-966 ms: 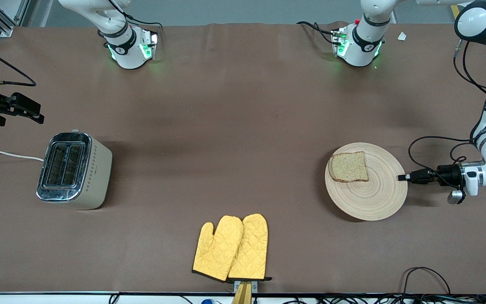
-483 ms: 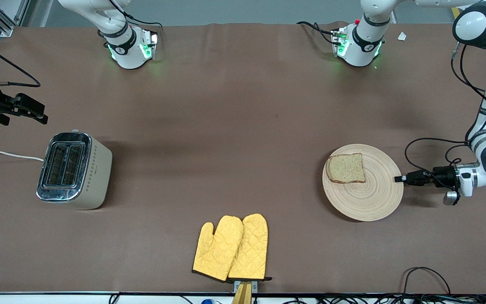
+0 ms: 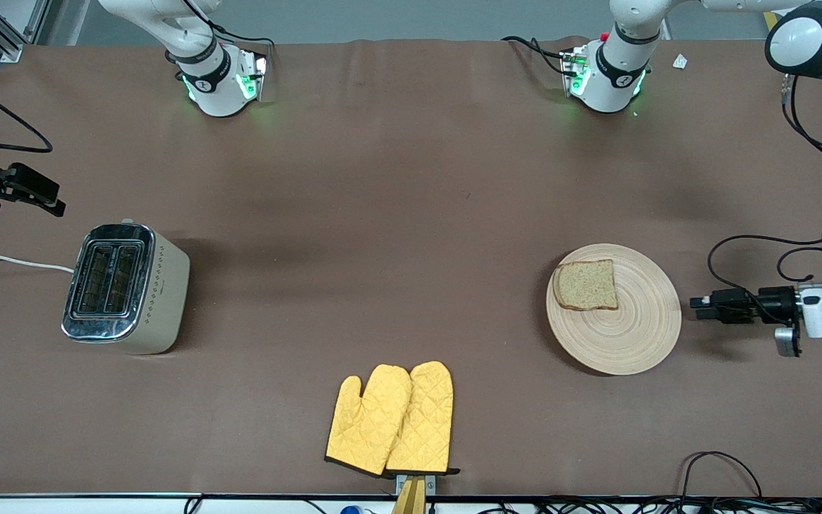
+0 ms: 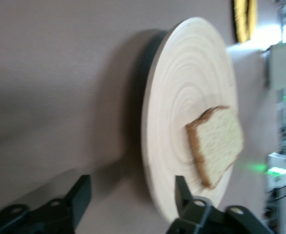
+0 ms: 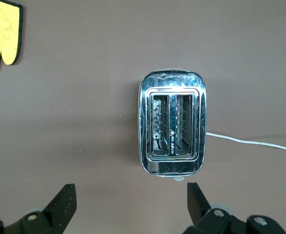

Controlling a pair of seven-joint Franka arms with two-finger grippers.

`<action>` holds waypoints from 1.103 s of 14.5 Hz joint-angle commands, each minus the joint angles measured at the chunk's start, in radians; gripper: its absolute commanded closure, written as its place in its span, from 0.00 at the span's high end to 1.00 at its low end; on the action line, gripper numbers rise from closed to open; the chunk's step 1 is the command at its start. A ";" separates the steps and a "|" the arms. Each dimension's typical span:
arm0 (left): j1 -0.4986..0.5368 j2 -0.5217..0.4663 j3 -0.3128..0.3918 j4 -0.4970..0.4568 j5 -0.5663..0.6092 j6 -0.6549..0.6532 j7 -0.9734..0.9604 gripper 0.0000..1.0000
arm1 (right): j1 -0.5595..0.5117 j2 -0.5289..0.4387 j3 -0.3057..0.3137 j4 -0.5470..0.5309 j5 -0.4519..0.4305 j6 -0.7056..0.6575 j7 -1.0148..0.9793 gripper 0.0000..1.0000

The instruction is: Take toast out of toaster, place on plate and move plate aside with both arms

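The plate just off the left gripper tips looks like pale matt wood with fine ring grain. The toast on it has a rough, speckled crumb. Below the right gripper, the toaster has a glossy chrome top and matt cream sides. 2 oven mitts are quilted yellow cloth. The table covering is matt brown.

Big brown desk, shiny toaster at the right arm's end with its white cord, round wooden plate at the left arm's end, two yellow oven mitts nearest the front camera
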 commanded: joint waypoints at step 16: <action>-0.325 -0.417 -0.006 0.034 0.452 -0.061 -0.586 1.00 | 0.037 -0.013 0.011 -0.008 -0.023 0.025 0.073 1.00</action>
